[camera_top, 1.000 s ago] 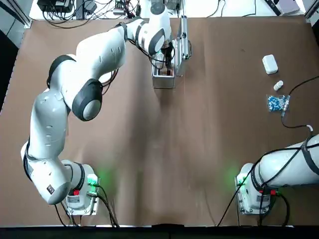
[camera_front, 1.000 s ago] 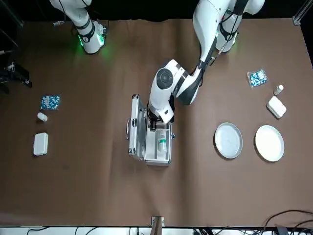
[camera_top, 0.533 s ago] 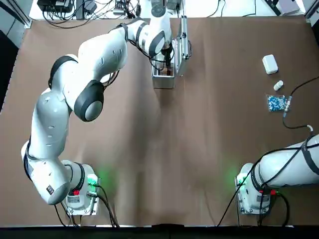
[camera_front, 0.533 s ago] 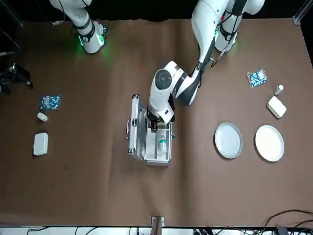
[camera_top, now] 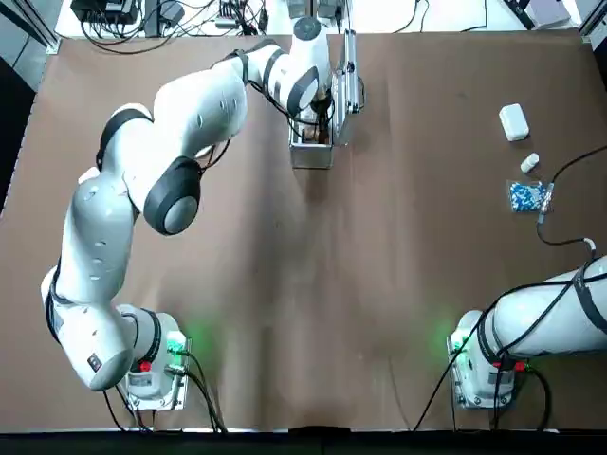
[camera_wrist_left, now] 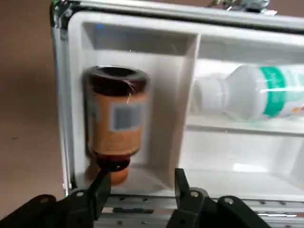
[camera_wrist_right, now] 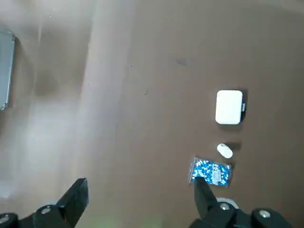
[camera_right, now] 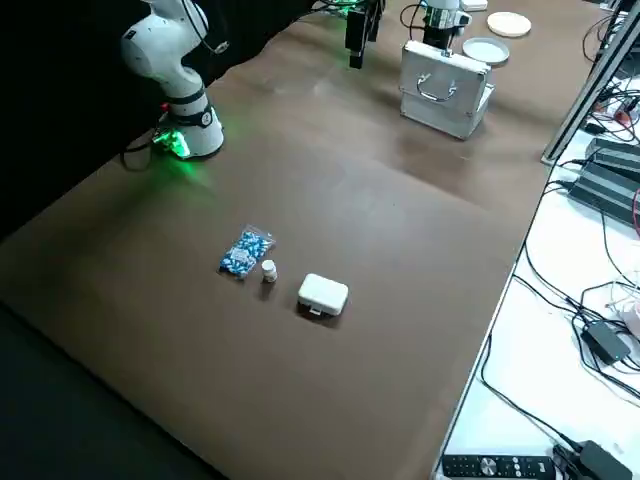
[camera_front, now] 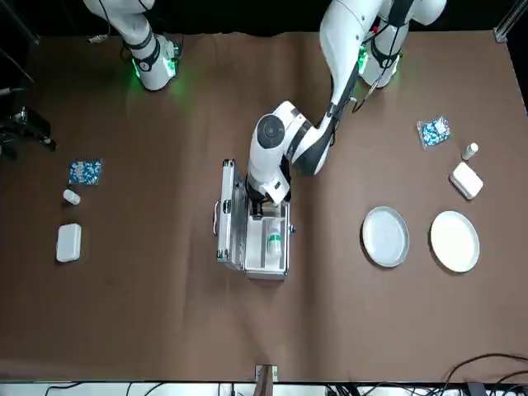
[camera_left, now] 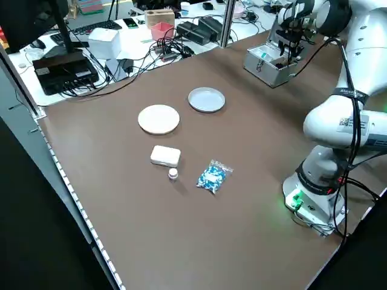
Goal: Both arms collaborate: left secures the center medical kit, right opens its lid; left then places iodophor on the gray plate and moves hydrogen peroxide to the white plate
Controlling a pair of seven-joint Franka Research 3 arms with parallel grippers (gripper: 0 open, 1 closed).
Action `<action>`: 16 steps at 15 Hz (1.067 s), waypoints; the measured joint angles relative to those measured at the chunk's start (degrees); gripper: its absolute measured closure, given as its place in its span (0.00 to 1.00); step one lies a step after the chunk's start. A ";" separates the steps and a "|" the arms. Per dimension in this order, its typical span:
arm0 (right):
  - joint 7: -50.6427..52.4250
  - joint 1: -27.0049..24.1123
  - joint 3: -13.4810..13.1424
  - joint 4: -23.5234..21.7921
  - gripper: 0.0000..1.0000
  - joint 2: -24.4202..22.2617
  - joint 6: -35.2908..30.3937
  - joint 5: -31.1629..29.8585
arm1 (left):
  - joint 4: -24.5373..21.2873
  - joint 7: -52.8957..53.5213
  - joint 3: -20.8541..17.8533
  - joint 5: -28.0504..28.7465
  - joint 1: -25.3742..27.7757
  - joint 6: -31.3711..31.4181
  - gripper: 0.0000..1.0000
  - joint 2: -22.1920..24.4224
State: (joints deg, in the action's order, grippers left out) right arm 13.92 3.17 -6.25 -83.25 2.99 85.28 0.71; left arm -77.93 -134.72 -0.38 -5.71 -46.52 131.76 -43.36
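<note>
Left gripper (camera_wrist_left: 138, 183) down inside open silver metal kit box (camera_front: 252, 239) at table middle, far side from robot. Fingers spread apart at cap of small brown iodophor bottle (camera_wrist_left: 114, 121), not squeezing it. White teal-label peroxide bottle (camera_wrist_left: 256, 92) lies in next slot. Rimmed gray plate (camera_front: 385, 237) and flat white plate (camera_front: 454, 241) sit at 3 o'clock from box in front view. Right gripper (camera_wrist_right: 137, 199) wide open, holding nothing, back near its base.

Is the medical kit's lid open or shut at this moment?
Open. The medical kit has its lid swung up, baring the iodophor and hydrogen peroxide lying inside.
</note>
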 joint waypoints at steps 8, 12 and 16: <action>0.00 0.08 0.03 -0.14 0.01 0.00 -0.02 -0.01 | 0.42 -0.05 -0.07 1.12 -0.67 -3.45 0.37 -0.26; -0.01 0.09 0.04 -0.24 0.01 0.00 -0.06 -0.01 | 1.51 -0.05 -0.20 1.14 -0.43 -6.08 0.37 -0.21; -0.01 0.09 0.03 -0.26 0.01 0.00 -0.07 -0.03 | 1.55 -0.05 -0.19 1.24 -0.53 -6.42 0.37 -0.18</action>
State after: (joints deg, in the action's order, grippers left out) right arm 13.91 3.26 -6.22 -83.51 3.00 85.21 0.68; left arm -76.39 -134.77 -0.58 -4.46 -47.06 125.35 -43.54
